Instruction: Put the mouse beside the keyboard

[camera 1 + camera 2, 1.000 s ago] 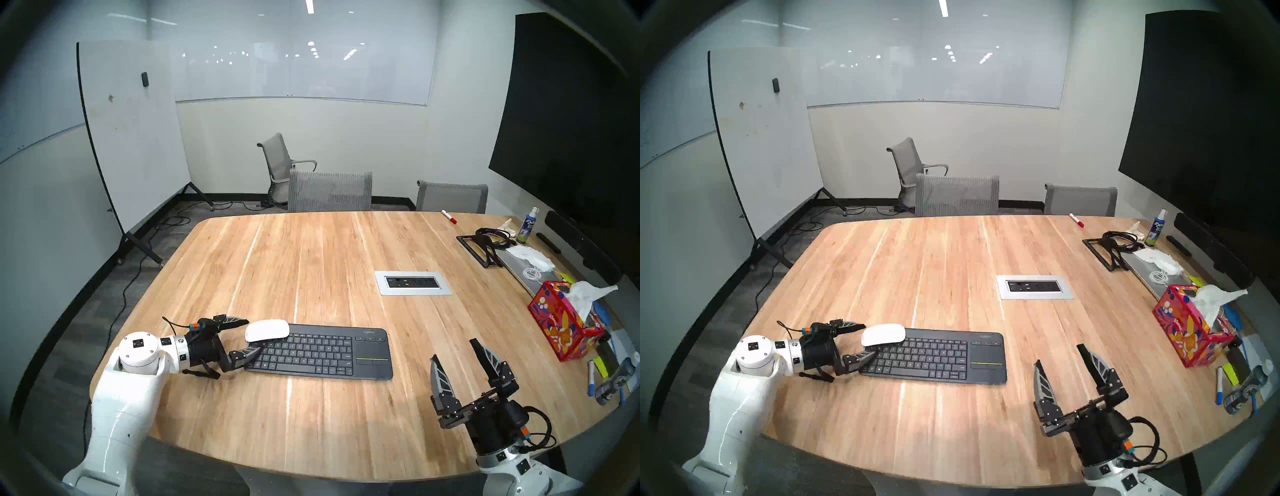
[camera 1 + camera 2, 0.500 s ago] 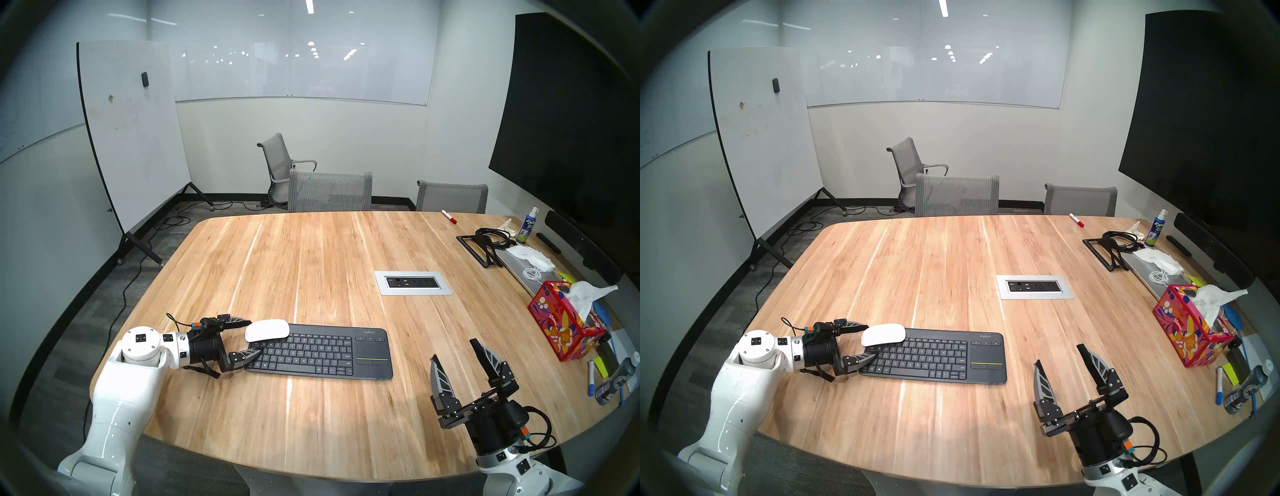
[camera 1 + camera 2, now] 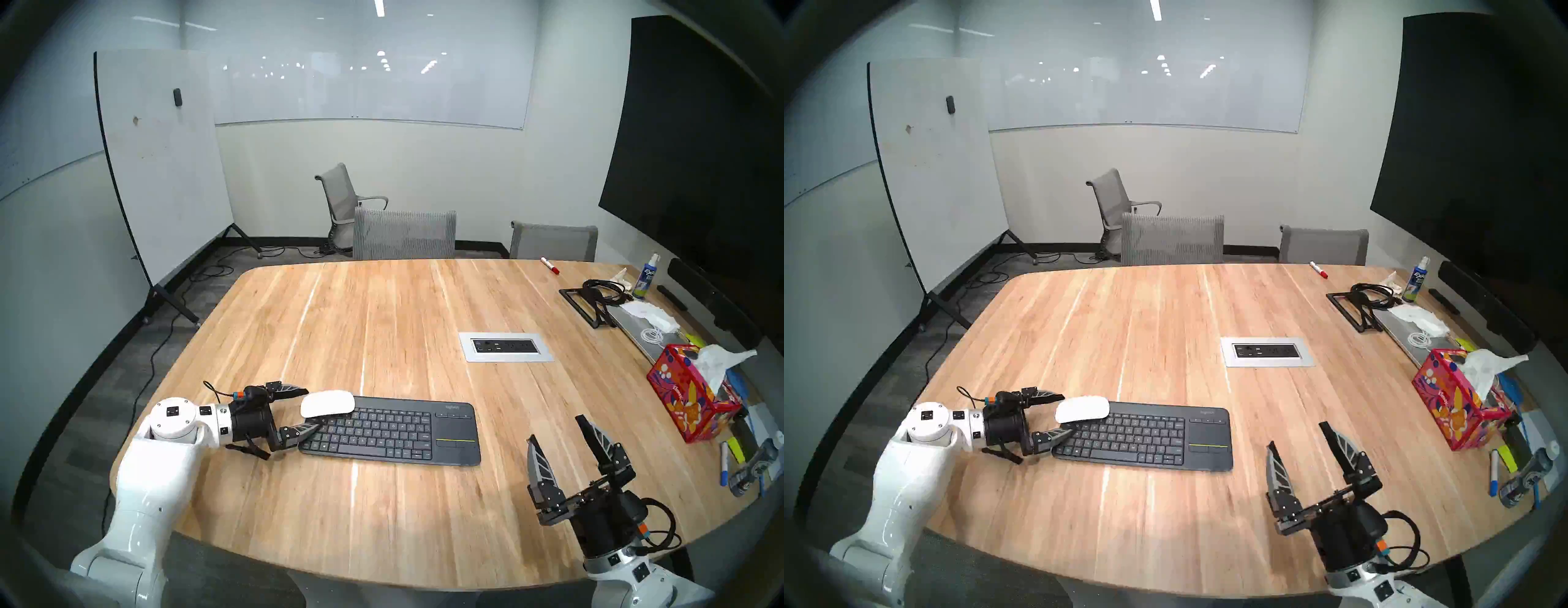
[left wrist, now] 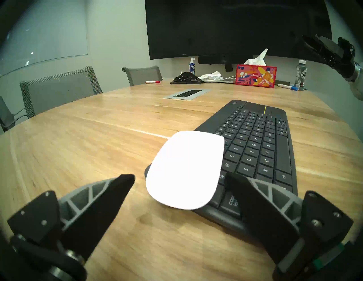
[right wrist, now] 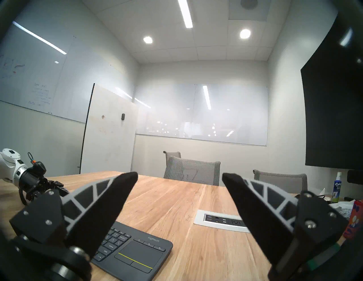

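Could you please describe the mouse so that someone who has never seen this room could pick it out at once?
On the wooden table, find the dark grey keyboard near the robot. The mouse lies on top of its far left corner, between the fingers of the open left end effector. It is smooth, glossy white and low-domed, unlike the crumpled white tissues far right.

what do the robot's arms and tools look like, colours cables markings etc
Both arms have glossy white shells with small black square markings at the joints. Each ends in a black wrist block and a black tool, the left tool and the right tool, with two pointed fingers braced by grey triangular ribs. Thin black cables loop at each wrist, beside an orange and teal connector.
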Robot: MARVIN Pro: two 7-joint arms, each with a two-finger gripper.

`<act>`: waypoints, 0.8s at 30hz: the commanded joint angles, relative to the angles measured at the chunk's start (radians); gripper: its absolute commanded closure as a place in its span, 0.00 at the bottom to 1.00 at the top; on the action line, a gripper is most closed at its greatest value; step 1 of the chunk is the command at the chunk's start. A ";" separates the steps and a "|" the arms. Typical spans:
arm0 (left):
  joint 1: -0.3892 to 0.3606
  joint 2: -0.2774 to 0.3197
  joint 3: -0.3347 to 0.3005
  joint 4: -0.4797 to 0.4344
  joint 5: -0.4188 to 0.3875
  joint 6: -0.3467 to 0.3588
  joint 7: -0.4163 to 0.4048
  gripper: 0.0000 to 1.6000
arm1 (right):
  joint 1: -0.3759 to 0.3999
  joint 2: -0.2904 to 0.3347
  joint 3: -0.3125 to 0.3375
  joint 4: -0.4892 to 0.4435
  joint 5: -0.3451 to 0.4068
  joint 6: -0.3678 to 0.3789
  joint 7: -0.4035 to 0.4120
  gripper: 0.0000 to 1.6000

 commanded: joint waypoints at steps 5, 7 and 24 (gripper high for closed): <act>-0.022 0.009 -0.005 0.015 -0.028 -0.052 -0.056 0.00 | -0.002 -0.001 0.001 -0.012 -0.002 -0.001 -0.001 0.00; -0.022 0.011 -0.005 0.019 -0.030 -0.057 -0.066 0.00 | -0.002 -0.001 0.001 -0.012 -0.002 -0.001 -0.001 0.00; -0.018 0.008 -0.004 0.005 -0.030 -0.057 -0.107 0.00 | -0.003 -0.001 0.001 -0.012 -0.002 -0.001 -0.001 0.00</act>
